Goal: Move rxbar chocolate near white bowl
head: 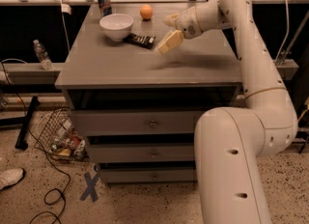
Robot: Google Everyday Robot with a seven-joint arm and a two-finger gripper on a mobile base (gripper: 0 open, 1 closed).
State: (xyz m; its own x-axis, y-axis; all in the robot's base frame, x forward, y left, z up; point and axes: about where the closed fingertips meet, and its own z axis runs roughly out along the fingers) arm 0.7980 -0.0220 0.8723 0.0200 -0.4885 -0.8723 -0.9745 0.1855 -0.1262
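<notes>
- rxbar chocolate (140,39): glossy black wrapper
- white bowl (116,26): smooth, faintly shiny
- surface (145,66): matt grey
- claw (168,31), spread above the surface right of the bar: smooth cream plastic

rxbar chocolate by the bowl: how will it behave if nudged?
The rxbar chocolate lies flat, so it likely slides rather than rolls or tips. Thin beside the white bowl, it's probably light. The claw hovers open just right of it.

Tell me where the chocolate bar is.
The chocolate bar lies on the table right of the white bowl, in front of the orange ball; the gripper hovers right of it.
</notes>
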